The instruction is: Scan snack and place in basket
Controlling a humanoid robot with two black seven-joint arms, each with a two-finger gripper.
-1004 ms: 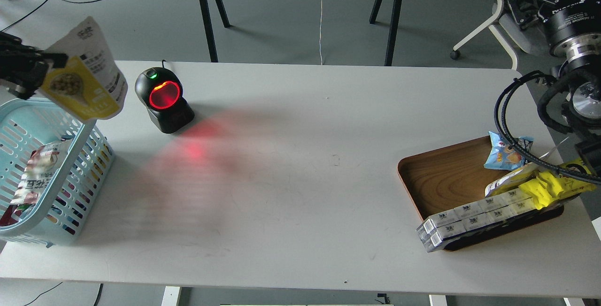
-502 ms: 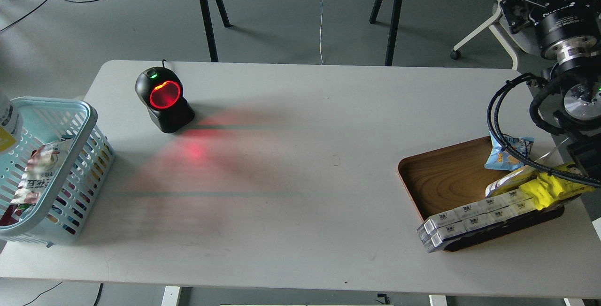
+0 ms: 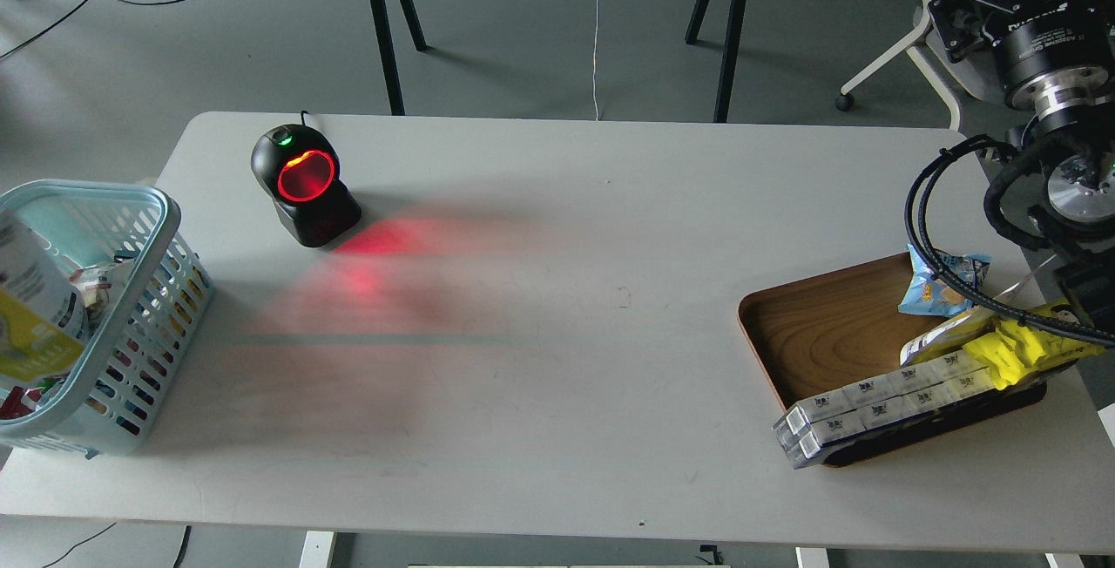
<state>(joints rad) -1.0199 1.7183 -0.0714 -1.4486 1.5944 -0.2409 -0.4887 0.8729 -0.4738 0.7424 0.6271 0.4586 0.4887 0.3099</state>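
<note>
The snack [image 3: 30,307], a yellow-and-white pouch, stands tilted inside the light blue basket [image 3: 131,202] at the table's left edge, partly cut off by the frame edge. No gripper touches it. My left gripper is out of view. My right arm comes in at the far right, and its dark end [image 3: 1089,294] is at the top right, beyond the table's back edge. Its fingers cannot be told apart.
A black scanner [image 3: 305,185] with a glowing red window stands at the back left and casts red light on the table. The brown wooden tray [image 3: 819,324] at the right holds a blue packet [image 3: 936,285], a yellow wrapper [image 3: 1019,350] and white boxes [image 3: 871,411]. Other packets lie in the basket.
One second ago my left gripper held the pouch above the basket's rim. It then moved left out of view. The pouch now sits inside the basket, with no gripper on it.
</note>
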